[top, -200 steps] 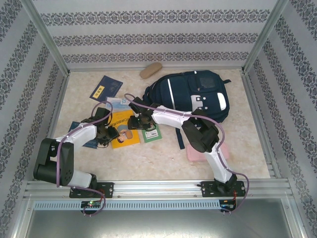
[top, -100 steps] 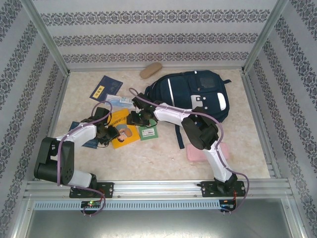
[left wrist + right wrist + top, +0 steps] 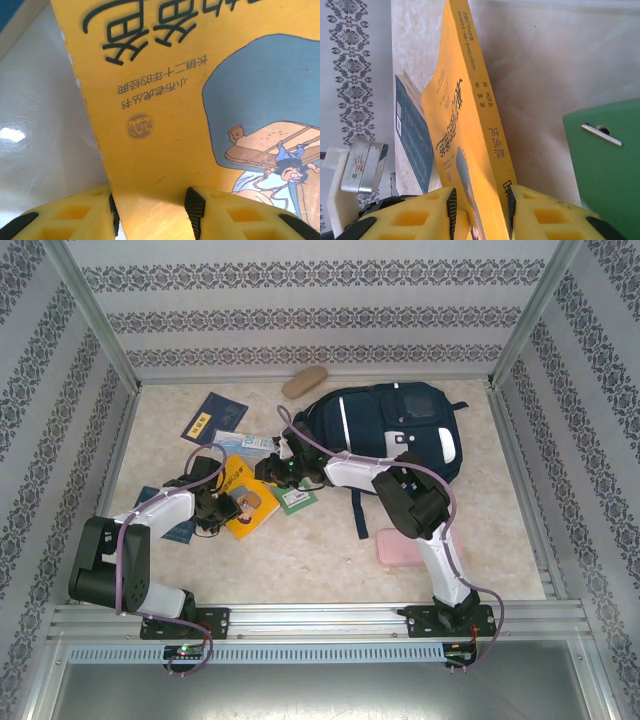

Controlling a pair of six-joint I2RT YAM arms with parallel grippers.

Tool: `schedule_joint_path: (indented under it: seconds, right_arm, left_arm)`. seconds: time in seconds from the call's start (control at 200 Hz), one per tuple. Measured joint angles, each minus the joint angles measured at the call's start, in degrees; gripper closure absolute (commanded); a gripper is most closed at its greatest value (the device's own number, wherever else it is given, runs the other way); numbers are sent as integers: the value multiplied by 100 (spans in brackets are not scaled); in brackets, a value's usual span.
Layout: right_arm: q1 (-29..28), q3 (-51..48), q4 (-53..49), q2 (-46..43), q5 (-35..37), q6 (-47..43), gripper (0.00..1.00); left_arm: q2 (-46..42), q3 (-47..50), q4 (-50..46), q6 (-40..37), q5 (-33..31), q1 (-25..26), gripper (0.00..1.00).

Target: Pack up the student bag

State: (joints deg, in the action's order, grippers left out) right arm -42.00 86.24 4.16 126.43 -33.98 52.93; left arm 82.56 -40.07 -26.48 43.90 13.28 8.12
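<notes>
Student bag (image 3: 400, 430), near-left corner under right arm (image 3: 350, 468)

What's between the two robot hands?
A yellow book lies between the left gripper and the right gripper, shown in the top view.

Student bag (image 3: 385, 415): large, navy-blue, of soft fabric, lying flat with its front face up on the pale counter (image 3: 300, 560), in the far part right of centre, close to the back edge. Marked by a thin white stripe (image 3: 344, 420) slanting down the front, a white-and-grey patch (image 3: 447, 445) at the right end and a smaller pale patch (image 3: 403, 442) just beside it, with a dark strap (image 3: 357, 510) trailing out over the counter toward the near side. Not to be told from above whether zipped shut or open.
</notes>
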Motion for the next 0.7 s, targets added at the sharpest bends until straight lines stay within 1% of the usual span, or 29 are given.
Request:
schedule_joint_path:
  seconds: [0.095,0.22,0.3,0.39,0.47,0.564,0.644,0.699]
  right_arm:
    - [0,-221,-24,-168,-15,-179,66]
    - [-201,-426,-101,-393,-708,-295,65]
    - [-372,-417,-179,-452,-927,-444,65]
    - [-472,-313,-459,-435,-1008,-599,67]
    - [-437,-157,-767,-374,-951,-758,63]
    - [-350,-125,-1054,-365,-726,-970,62]
    - [-280,-144,-1279,-369,-387,-1123,61]
    - [-260,-164,-1403,-376,-149,-1198,61]
  left_arm:
    - [0,-2,-2,-2,4,0,56]
    - [81,-26,184,-2,162,7,56]
    - [109,-37,216,-2,210,4,56]
    - [118,-44,216,-2,221,4,56]
    - [118,-44,216,-2,221,4,56]
    - [116,-44,214,-2,219,4,56]
    - [105,-44,210,-4,210,4,57]
    - [101,-44,205,-11,186,4,59]
